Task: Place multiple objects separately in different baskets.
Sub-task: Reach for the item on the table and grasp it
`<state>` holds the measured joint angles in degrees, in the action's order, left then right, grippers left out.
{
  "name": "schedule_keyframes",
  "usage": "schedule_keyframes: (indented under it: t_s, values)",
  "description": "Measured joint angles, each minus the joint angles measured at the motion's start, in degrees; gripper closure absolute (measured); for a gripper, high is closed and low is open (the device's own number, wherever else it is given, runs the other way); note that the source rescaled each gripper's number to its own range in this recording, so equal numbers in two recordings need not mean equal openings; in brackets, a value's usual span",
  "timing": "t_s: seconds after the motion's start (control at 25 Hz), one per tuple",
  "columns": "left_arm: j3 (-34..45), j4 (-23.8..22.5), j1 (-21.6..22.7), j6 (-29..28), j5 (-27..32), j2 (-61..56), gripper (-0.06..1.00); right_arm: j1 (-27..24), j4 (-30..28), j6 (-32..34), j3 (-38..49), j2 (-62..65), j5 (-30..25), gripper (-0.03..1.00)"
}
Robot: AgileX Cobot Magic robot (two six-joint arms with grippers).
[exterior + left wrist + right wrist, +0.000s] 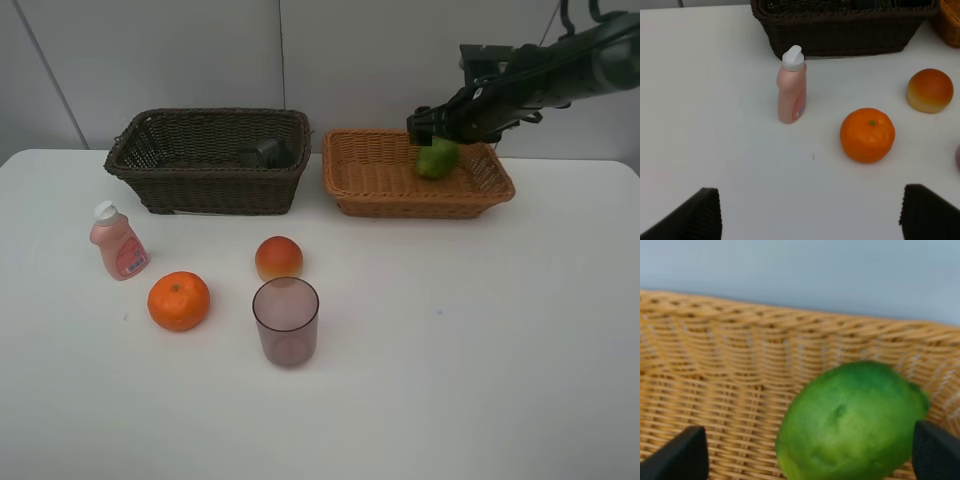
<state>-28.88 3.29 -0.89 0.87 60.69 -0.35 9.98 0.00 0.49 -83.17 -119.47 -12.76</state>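
The green fruit (437, 158) lies in the light tan basket (372, 180), against its far wall; the right wrist view shows the fruit (850, 425) between my wide-apart fingers. My right gripper (437, 132) hovers open just above it. The dark grey pump bottle (268, 152) lies in the dark brown basket (200, 188). On the table stand the pink bottle (118, 242), the orange (179, 300), the peach-like fruit (279, 258) and the purplish cup (286, 320). My left gripper (810, 215) is open and empty above the table, short of the pink bottle (792, 87) and the orange (867, 135).
The two baskets stand side by side at the back of the white table (480, 340), near the wall. The right arm (560, 70) reaches in from the upper right. The left arm is out of the exterior view.
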Motion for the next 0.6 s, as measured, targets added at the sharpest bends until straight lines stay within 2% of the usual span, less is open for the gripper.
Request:
schedule_keyframes:
  t_s: [0.44, 0.6]
  values:
    - [0.00, 0.00, 0.00, 0.00, 0.00, 0.00, 0.02, 0.00, -0.31, 0.00, 0.00, 8.40, -8.85, 0.05]
    - [0.00, 0.00, 0.00, 0.00, 0.00, 0.00, 0.02, 0.00, -0.43, 0.05, 0.00, 12.32, -11.59, -0.02]
